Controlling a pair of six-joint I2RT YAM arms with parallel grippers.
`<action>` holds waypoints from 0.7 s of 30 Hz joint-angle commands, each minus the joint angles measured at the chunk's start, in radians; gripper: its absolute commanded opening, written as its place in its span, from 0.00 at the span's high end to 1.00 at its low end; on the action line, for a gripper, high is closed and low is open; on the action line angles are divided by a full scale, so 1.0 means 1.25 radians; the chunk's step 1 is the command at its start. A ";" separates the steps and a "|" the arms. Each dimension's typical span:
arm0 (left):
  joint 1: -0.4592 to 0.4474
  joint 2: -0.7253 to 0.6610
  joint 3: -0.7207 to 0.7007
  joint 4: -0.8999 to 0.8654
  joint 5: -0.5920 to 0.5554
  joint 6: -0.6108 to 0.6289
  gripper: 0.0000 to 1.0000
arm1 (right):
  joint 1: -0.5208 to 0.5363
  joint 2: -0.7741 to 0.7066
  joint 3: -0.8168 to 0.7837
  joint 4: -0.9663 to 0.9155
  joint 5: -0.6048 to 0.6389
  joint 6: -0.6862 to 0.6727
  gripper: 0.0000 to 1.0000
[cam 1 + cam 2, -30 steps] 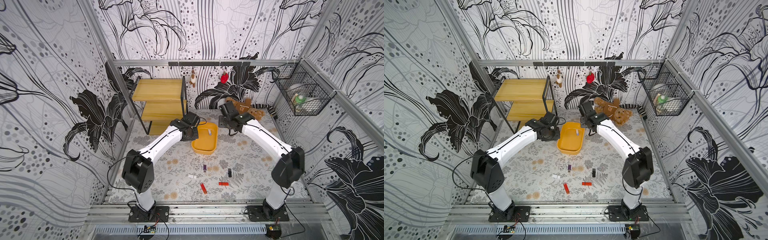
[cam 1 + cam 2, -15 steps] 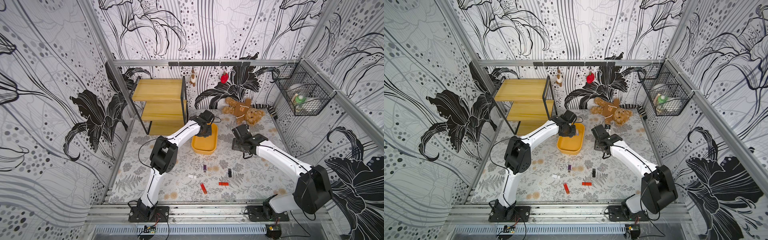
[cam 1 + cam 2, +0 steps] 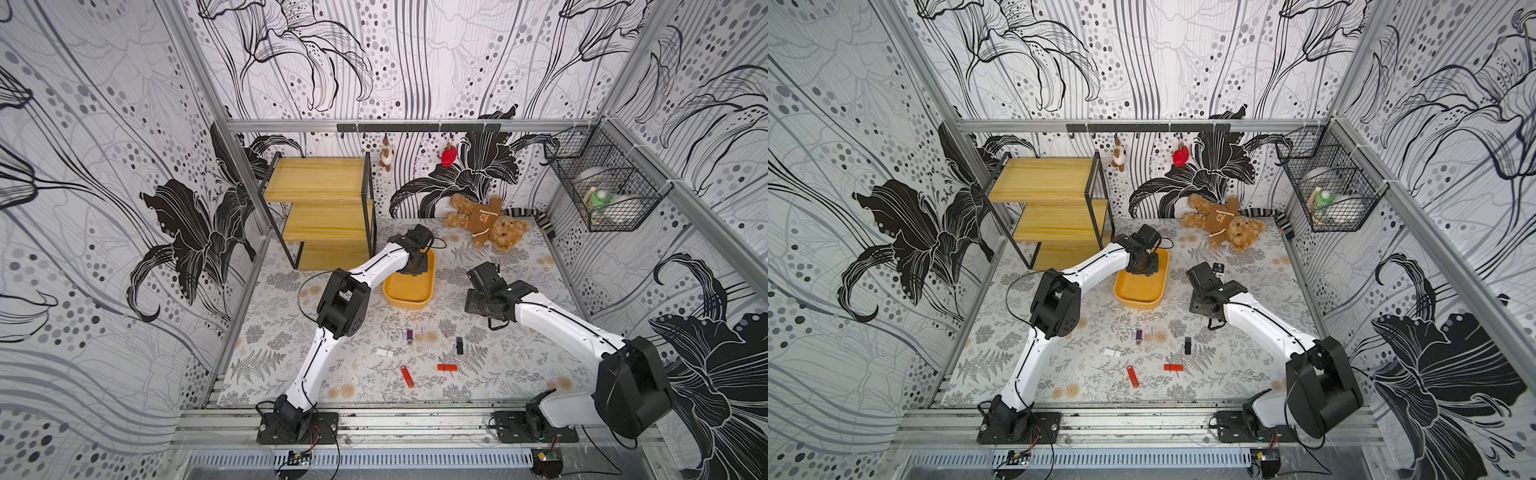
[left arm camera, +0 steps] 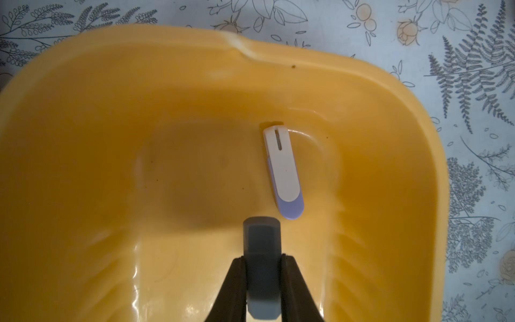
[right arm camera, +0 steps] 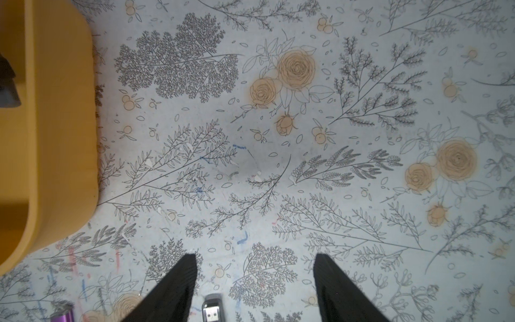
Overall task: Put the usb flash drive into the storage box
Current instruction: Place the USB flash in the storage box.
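Note:
The storage box (image 3: 409, 293) is a yellow-orange tub in the middle of the table, also seen in the other top view (image 3: 1139, 293). My left gripper (image 4: 262, 258) hangs over its far end, shut on a grey-blue usb flash drive (image 4: 261, 237). A white and lavender flash drive (image 4: 282, 170) lies flat on the box floor (image 4: 83, 125) just beyond the held one. My right gripper (image 5: 255, 258) stands open above bare table to the right of the box (image 5: 55, 139), with nothing between its fingers. In a top view the right gripper (image 3: 478, 301) is apart from the box.
Several loose drives lie nearer the front: purple (image 3: 409, 335), black (image 3: 459, 345), white (image 3: 384, 352) and two red (image 3: 407, 376) (image 3: 447, 367). A teddy bear (image 3: 486, 222) lies at the back. A wooden shelf (image 3: 324, 212) stands back left, a wire basket (image 3: 602, 195) hangs right.
The left gripper has swung right, from beside the box to over its far end. The right arm has drawn back from the box's far end to the table on its right, jaws wider.

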 commanded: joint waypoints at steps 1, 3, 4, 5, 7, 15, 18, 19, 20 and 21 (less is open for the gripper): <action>0.015 0.016 0.031 0.018 -0.003 0.008 1.00 | 0.010 -0.011 -0.018 0.015 -0.015 0.018 0.28; 0.018 0.026 0.034 0.014 -0.004 0.007 1.00 | 0.026 -0.001 -0.028 0.027 -0.018 0.026 0.28; 0.019 0.028 0.034 0.013 -0.004 0.007 1.00 | 0.033 0.004 -0.032 0.035 -0.020 0.029 0.28; 0.018 0.030 0.033 0.014 -0.004 0.008 1.00 | 0.041 0.012 -0.033 0.037 -0.020 0.034 0.28; 0.019 0.034 0.032 0.014 -0.005 0.010 1.00 | 0.050 0.025 -0.036 0.042 -0.022 0.041 0.28; 0.018 0.053 0.036 0.017 -0.012 0.007 0.94 | 0.100 0.052 -0.040 0.046 -0.028 0.067 0.28; 0.018 0.051 0.033 0.021 -0.009 0.004 0.83 | 0.113 0.048 -0.057 0.048 -0.034 0.081 0.28; 0.019 0.050 0.032 0.023 -0.009 0.004 0.81 | 0.117 0.046 -0.062 0.048 -0.035 0.084 0.28; 0.019 0.047 0.031 0.025 -0.008 0.004 0.77 | 0.123 0.044 -0.067 0.048 -0.036 0.090 0.28; 0.019 0.044 0.030 0.026 -0.007 0.004 0.72 | 0.127 0.040 -0.073 0.047 -0.038 0.095 0.28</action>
